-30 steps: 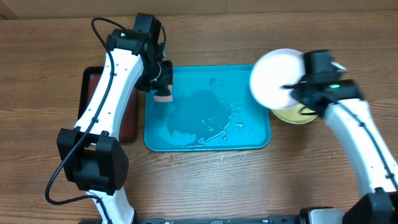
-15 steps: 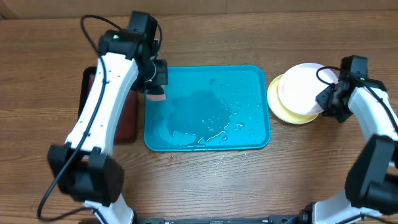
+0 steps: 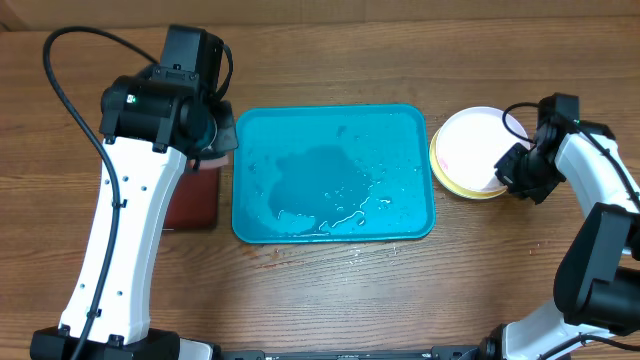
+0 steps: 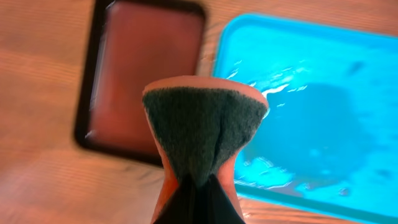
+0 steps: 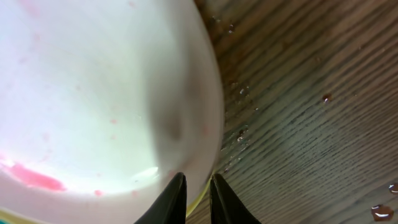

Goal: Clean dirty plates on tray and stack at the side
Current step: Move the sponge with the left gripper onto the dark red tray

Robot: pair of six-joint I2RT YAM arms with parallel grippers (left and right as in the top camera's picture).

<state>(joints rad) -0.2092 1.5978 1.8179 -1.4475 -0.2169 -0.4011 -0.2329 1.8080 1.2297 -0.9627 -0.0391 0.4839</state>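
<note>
Item: white plate (image 3: 470,148), now laid flat on the yellow-green plate (image 3: 455,189), on the table (image 3: 330,300) just beside the right edge of the tray (image 3: 300,125). A second ago it was held up tilted over that edge, so it has been carried across and set down on the stack. Right gripper (image 3: 512,170): drawn narrow, with the white plate's right rim seated between the fingertips (image 5: 176,194); release has just begun. A pink smear (image 5: 37,177) and faint specks are noted on the plate's face in the right wrist view, so the cleaning is judged imperfect. Tray: no plate is seen on it, only pooled water (image 3: 350,205). A third plate cannot be made out; it may lie hidden under the stack. Left gripper (image 4: 198,190): closed on a sponge (image 4: 202,121), orange with a dark scouring face, which is pinched at its waist. Over the same second it has been withdrawn from the tray's upper left corner and is now held above the black tray (image 3: 195,200) with the dark red inside. Status: stacking is judged all but complete; opening of the right jaws is judged under way and parking of the sponge outstanding.
</note>
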